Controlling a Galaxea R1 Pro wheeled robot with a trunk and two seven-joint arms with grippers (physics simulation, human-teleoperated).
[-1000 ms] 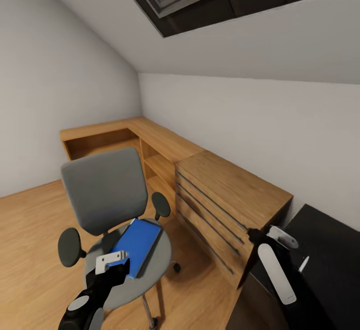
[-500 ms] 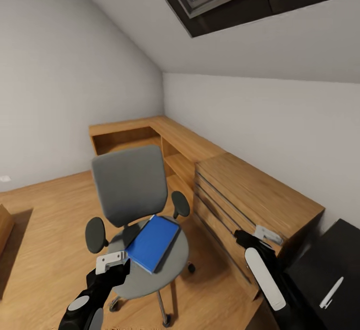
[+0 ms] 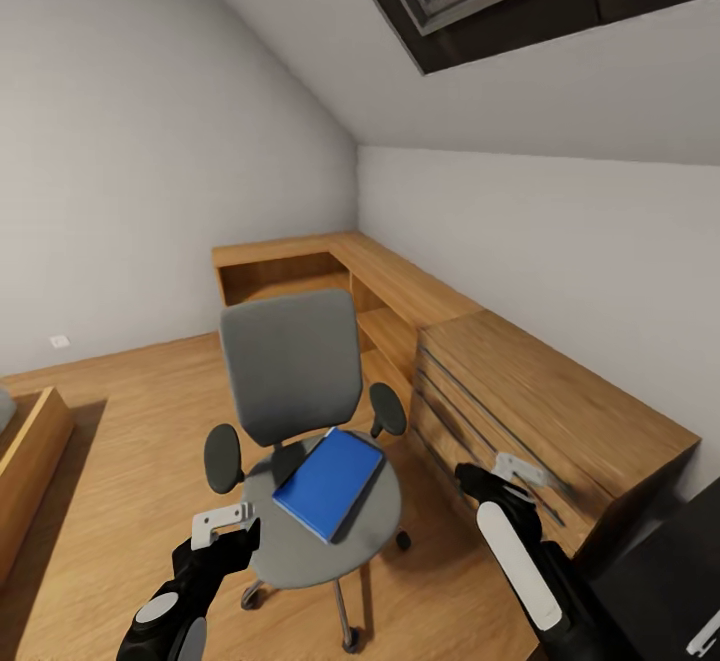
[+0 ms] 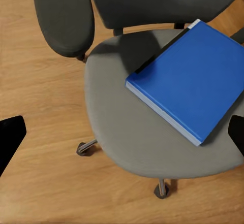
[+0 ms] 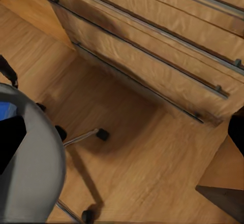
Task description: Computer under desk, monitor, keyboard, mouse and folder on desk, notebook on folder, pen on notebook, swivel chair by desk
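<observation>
The grey swivel chair [image 3: 290, 371] stands on the wooden floor in the middle of the head view, facing me. The blue folder [image 3: 330, 482] lies flat on its round seat [image 4: 127, 137], a dark strip along one edge; the left wrist view shows the folder [image 4: 193, 79] up close. My left gripper [image 3: 224, 526] hovers open just in front of the seat's near edge, holding nothing. My right gripper [image 3: 508, 471] is open beside the wooden drawers. A corner of the black desk [image 3: 660, 581] shows at the lower right, with the white pen [image 3: 706, 633] on it.
A light wooden L-shaped counter [image 3: 400, 286] with a drawer unit [image 3: 520, 391] runs along the back and right walls, close behind the chair. A low wooden piece [image 3: 25, 451] sits at the left edge. Chair legs and casters [image 5: 99, 132] spread over the floor.
The whole picture has shifted right as the camera turned left: chair and folder now sit nearer the centre, and the black desk has slid almost out at the right. My left arm keeps its pose; the right arm has moved left in the view.
</observation>
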